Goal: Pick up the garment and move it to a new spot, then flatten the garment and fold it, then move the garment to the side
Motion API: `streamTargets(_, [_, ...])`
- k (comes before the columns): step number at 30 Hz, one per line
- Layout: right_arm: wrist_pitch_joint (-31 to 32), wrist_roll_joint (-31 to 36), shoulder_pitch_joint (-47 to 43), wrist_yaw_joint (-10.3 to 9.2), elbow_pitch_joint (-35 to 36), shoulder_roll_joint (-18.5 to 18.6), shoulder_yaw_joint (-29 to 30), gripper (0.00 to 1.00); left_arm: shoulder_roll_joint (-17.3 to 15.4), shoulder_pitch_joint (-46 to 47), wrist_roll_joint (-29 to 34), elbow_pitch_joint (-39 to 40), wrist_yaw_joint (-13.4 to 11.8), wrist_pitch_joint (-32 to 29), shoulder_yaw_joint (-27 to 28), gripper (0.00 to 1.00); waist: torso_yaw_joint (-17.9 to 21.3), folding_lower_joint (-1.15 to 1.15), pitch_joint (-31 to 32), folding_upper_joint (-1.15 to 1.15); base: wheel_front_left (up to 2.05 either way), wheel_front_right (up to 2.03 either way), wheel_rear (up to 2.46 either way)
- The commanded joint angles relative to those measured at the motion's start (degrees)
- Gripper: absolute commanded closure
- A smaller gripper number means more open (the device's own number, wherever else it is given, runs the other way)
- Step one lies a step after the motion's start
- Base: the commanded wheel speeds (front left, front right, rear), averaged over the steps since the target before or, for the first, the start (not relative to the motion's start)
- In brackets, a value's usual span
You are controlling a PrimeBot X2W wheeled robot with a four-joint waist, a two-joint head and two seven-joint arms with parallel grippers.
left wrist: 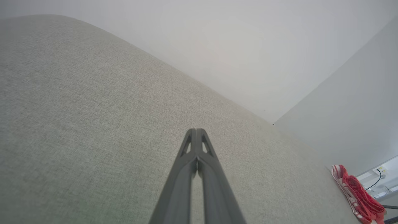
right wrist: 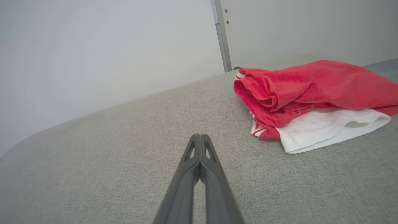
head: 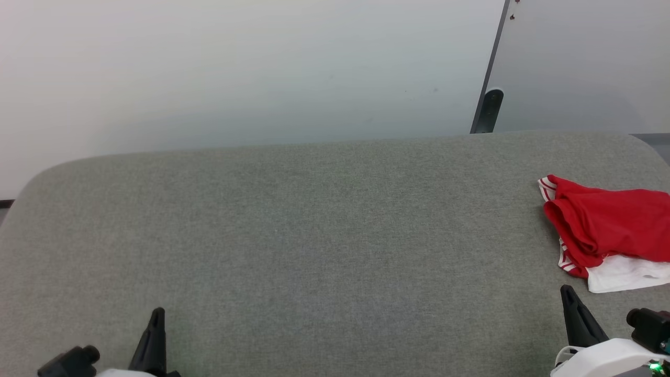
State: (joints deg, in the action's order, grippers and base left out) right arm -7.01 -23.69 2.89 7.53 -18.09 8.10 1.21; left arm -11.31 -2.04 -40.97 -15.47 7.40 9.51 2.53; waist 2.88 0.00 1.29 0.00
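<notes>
The garment (head: 607,225) is a crumpled red jersey with red-and-white striped trim and a white fabric part, lying at the right edge of the grey fabric surface (head: 314,235). The right wrist view has the garment (right wrist: 304,90) ahead and to the right, and it sits far off at the lower right of the left wrist view (left wrist: 357,193). My right gripper (head: 566,289) is shut and empty, just in front of the garment's white part. Near the front left edge, well away from the garment, my left gripper (head: 157,313) is shut and empty. Fingertips meet in both wrist views (left wrist: 196,130) (right wrist: 200,136).
A pale wall (head: 235,68) stands behind the grey surface. At the back right, a dark metal post (head: 489,104) borders a grey panel (head: 586,57). The surface's far corners are rounded.
</notes>
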Motion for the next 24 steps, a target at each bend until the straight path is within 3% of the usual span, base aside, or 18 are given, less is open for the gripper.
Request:
streamTargets(1, [0.44, -2.78, 1.57, -0.01, 1.07, -0.08, 0.41, 1.00, -0.34, 1.87, -2.13, 0.98, 0.03, -0.48, 0.59, 1.00, -0.05, 0.00, -0.02, 0.00, 0.00, 0.00, 0.00])
streamTargets(24, [4.54, -23.50, 2.30, -0.03, 2.14, -1.70, 1.95, 1.00, 2.43, 3.99, -17.64, 1.23, 0.06, -5.43, 1.69, 1.00, -0.68, 0.00, -0.35, 0.00, 0.00, 0.00, 0.00])
